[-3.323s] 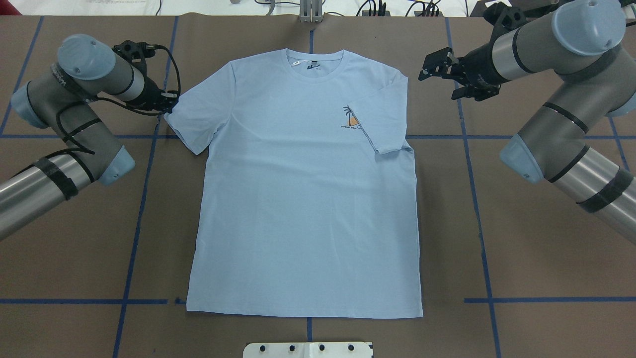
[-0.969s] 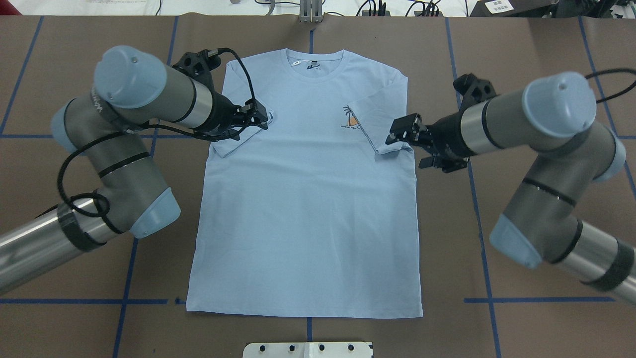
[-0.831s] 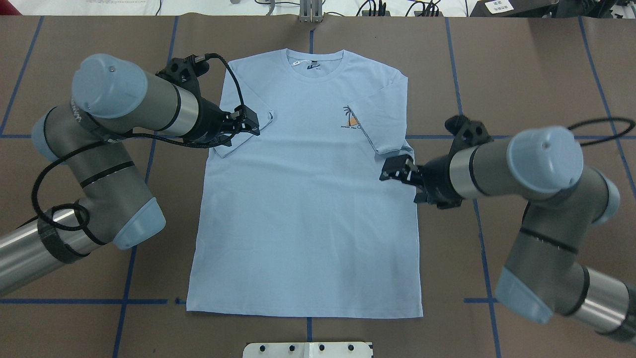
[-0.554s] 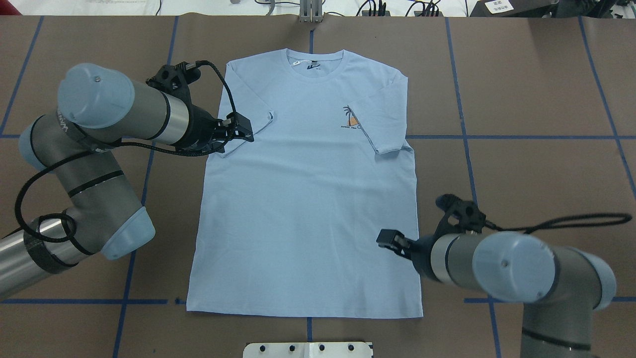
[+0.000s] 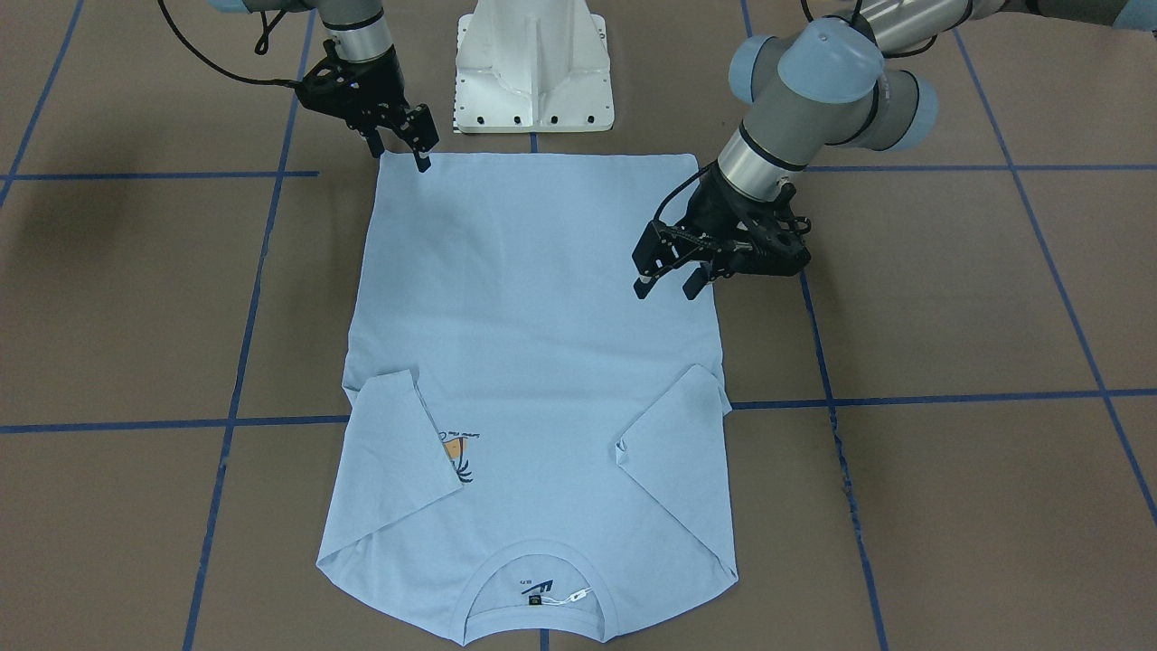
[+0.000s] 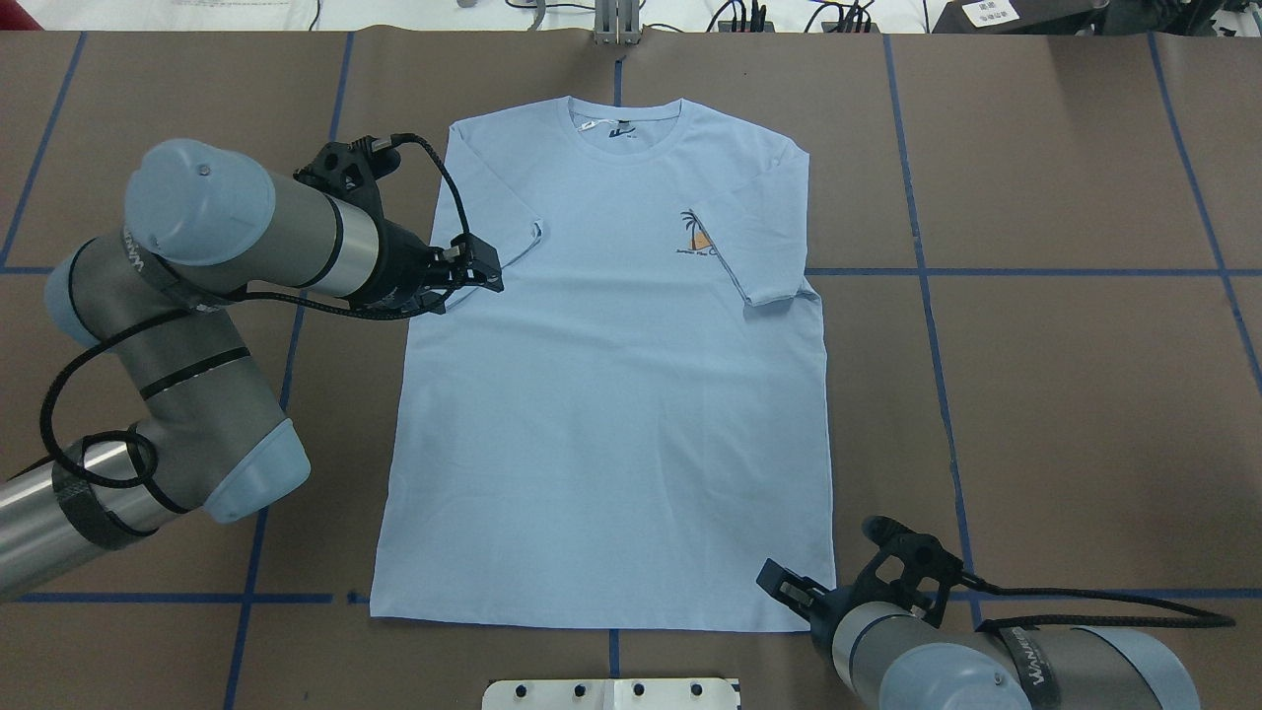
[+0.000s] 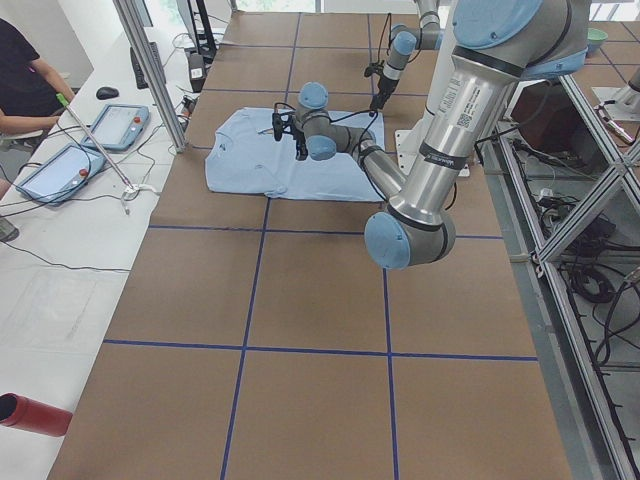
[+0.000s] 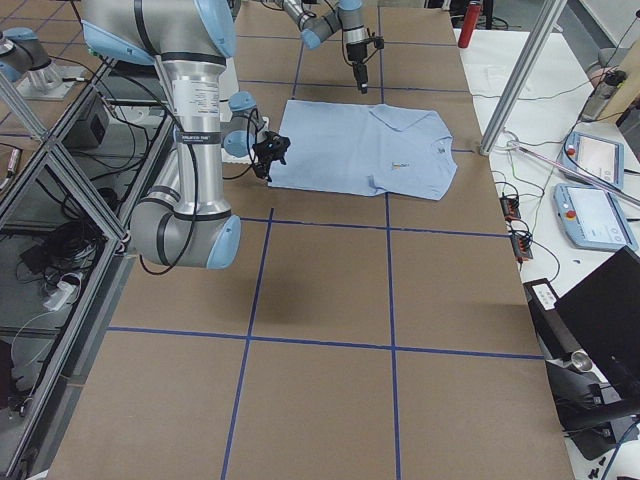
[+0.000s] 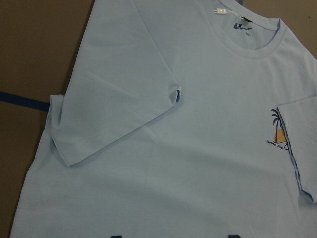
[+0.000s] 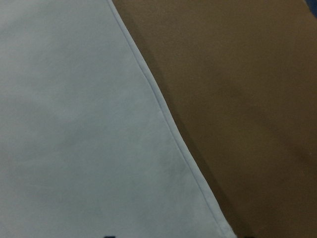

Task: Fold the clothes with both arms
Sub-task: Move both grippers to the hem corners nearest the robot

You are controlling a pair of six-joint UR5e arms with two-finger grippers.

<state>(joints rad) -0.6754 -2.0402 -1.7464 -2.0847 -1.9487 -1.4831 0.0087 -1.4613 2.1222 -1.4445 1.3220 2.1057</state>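
Note:
The light blue T-shirt (image 6: 611, 414) lies flat, front up, collar (image 6: 624, 123) at the far side. Both sleeves are folded inward: the left sleeve (image 6: 488, 232) and the right sleeve (image 6: 754, 242), which partly covers the palm print (image 6: 698, 237). My left gripper (image 6: 485, 274) is open and empty over the shirt's left edge, just below the folded sleeve; it also shows in the front view (image 5: 667, 287). My right gripper (image 6: 784, 584) is open and empty at the shirt's near right hem corner, seen too in the front view (image 5: 399, 155). The right wrist view shows the shirt's right side edge (image 10: 163, 114).
The white pedestal base (image 5: 533, 63) stands just on the near side of the shirt's hem. Blue tape lines (image 6: 927, 296) grid the brown table. Tablets (image 7: 60, 170) and a person sit beyond the table's far edge. A red bottle (image 7: 30, 412) lies off the table's end.
My left gripper folded the left sleeve inward, let it go and drew back a little. My right arm swung from the folded right sleeve down the shirt's right edge to the hem corner.

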